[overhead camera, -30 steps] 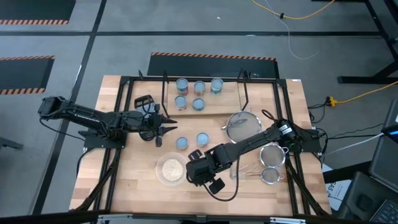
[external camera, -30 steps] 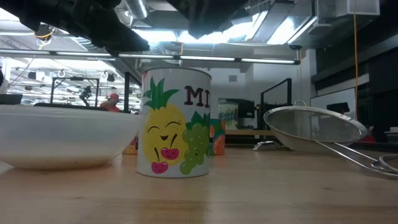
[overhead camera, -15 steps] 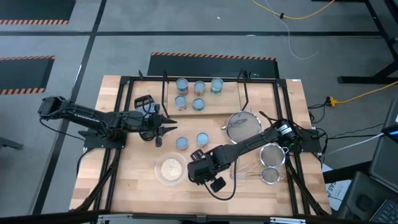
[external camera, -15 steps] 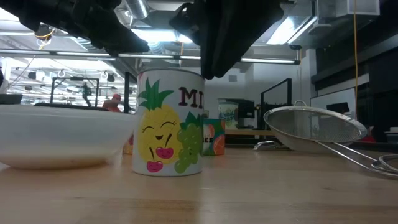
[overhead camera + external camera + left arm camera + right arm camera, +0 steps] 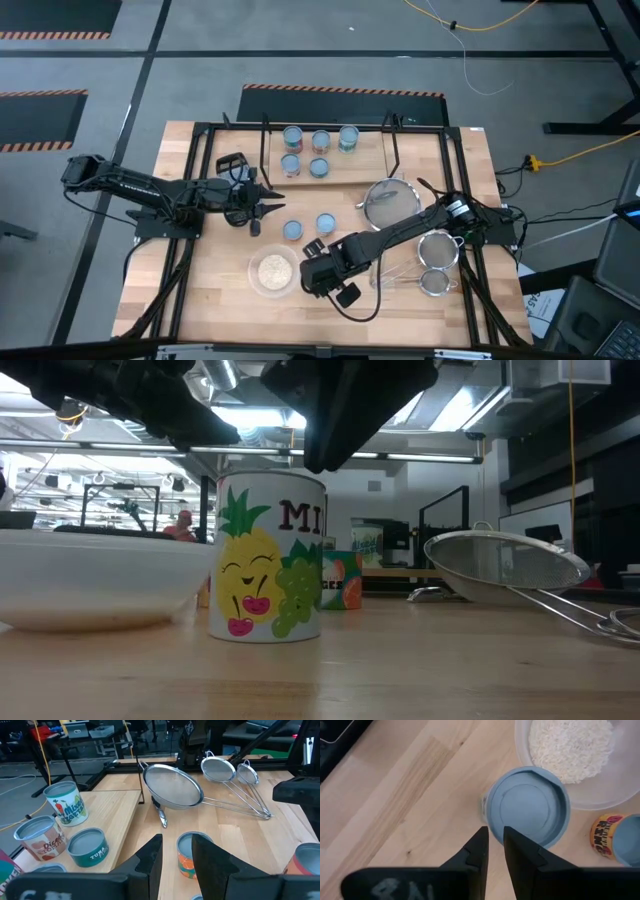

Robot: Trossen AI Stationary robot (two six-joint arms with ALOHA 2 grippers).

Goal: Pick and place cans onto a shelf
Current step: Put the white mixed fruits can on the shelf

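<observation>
Beside bowl (image 5: 580,765): right hand (image 5: 495,845) above blue-topped can (image 5: 527,805), fingers narrowly parted, nothing gripped; low view alone shows can's pineapple label (image 5: 245,575). Left hand (image 5: 176,855) open.

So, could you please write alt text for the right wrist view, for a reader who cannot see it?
Seen from above, the right gripper hangs over the rim of a blue-topped can on the wooden table, its fingers nearly together. Beside the can stand a clear bowl of pale grains and another can.
</observation>
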